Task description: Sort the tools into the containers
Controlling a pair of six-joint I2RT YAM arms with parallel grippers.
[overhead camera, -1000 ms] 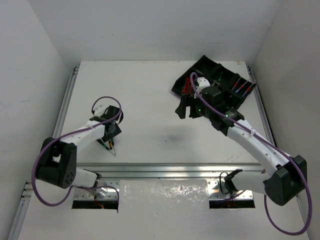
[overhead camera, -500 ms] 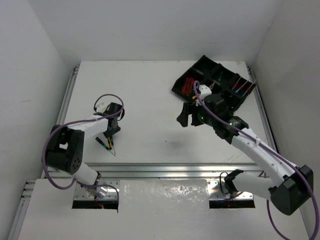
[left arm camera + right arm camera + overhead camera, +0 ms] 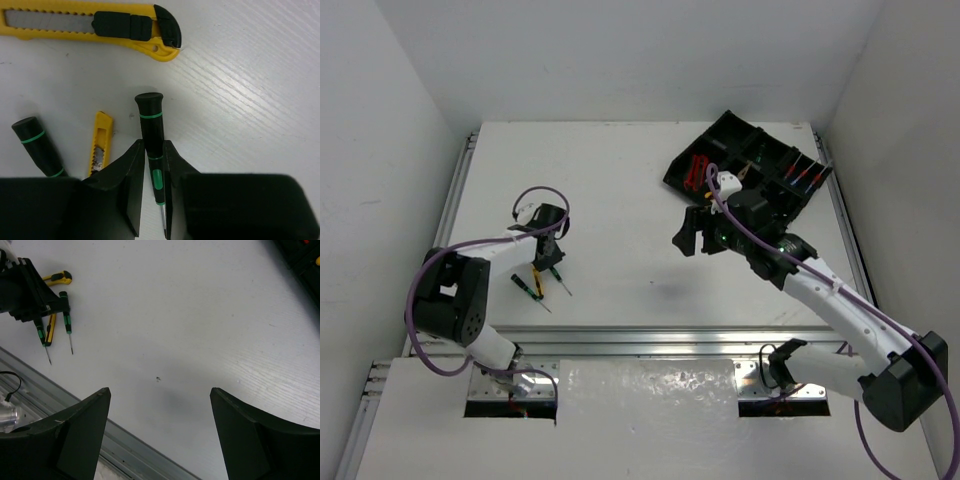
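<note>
Jaws of the left gripper [image 3: 153, 145] stand almost closed, one finger pressed to each side of a black screwdriver [image 3: 150, 122] with green rings, pinching it around the middle of the handle; its butt points to 12 o'clock in the left wrist view and its thin shaft runs back between the fingers towards 6 o'clock. Jaws of the right gripper [image 3: 159, 390] stand wide apart with only bare table [image 3: 200, 315] between them; they hold and touch nothing.

Counted around the left gripper: two black screwdrivers with green rings, the pinched one and a second screwdriver [image 3: 36, 145] lying at 9 o'clock from it, apart from the fingers; two yellow utility knives, a small knife [image 3: 101, 142] between the two screwdrivers and a large knife [image 3: 90, 25] with a black slider lying crosswise at 12 o'clock, well clear of the gripper. All four sit at about 8 o'clock on the table in the top view.

One black tray [image 3: 725, 125] lies at 1 o'clock on the table, tilted askew, just beyond the right gripper; red-handled pliers [image 3: 697, 172] show in its near left compartment; other red and blue handles show in the compartments at its right end, too small to count.
</note>
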